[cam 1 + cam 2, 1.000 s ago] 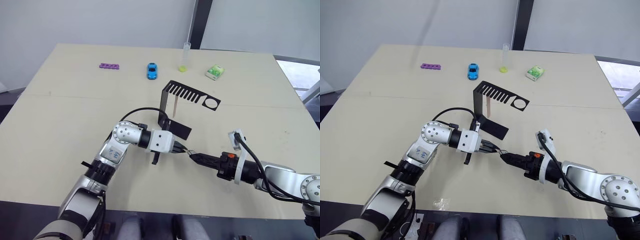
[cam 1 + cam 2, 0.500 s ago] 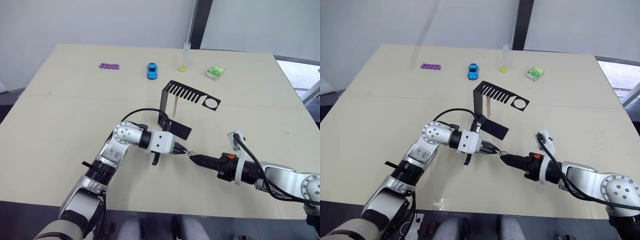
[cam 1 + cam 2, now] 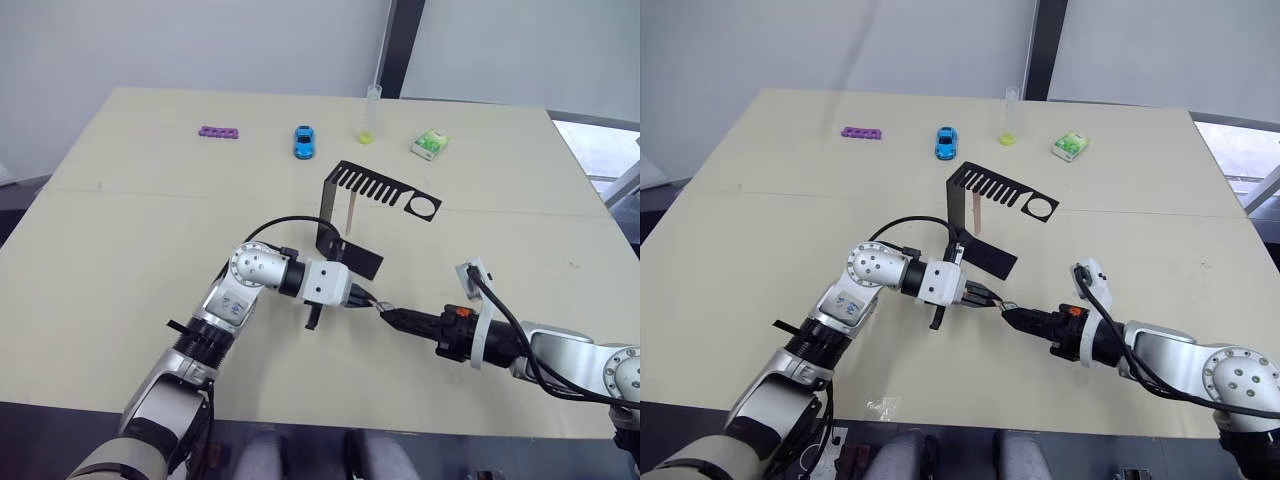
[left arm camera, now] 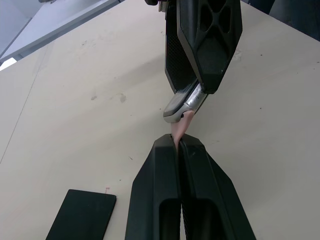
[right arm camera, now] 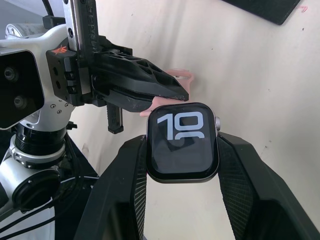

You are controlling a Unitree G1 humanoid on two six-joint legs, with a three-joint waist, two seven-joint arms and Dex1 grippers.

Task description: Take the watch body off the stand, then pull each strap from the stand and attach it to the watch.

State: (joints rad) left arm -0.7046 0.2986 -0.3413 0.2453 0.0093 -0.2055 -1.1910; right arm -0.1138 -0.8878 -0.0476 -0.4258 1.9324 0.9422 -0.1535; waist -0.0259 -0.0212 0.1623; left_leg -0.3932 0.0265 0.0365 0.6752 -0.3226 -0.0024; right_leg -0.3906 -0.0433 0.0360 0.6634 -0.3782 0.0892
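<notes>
The watch body [image 5: 182, 142], dark with a lit screen, sits clamped between the fingers of my right gripper [image 3: 392, 317]. My left gripper [image 4: 178, 142] is shut on a pale pink strap [image 4: 179, 129], whose free end touches the watch's edge. Both grippers meet tip to tip low over the table, in front of the black stand [image 3: 338, 190]. A second pink strap [image 3: 351, 214] hangs from the stand's slotted top arm. In the right wrist view the left gripper's fingers [image 5: 145, 85] lie just beyond the watch, with the strap [image 5: 176, 75] showing past them.
Along the table's far side lie a purple bar with holes [image 3: 219, 131], a blue toy car [image 3: 304, 141], a clear tube with yellow liquid [image 3: 369, 115] and a green-and-white packet [image 3: 430, 145]. The stand's flat foot [image 3: 358, 257] lies just behind the left gripper.
The left arm has barely moved. Both grippers remain tip to tip, with the strap against the watch.
</notes>
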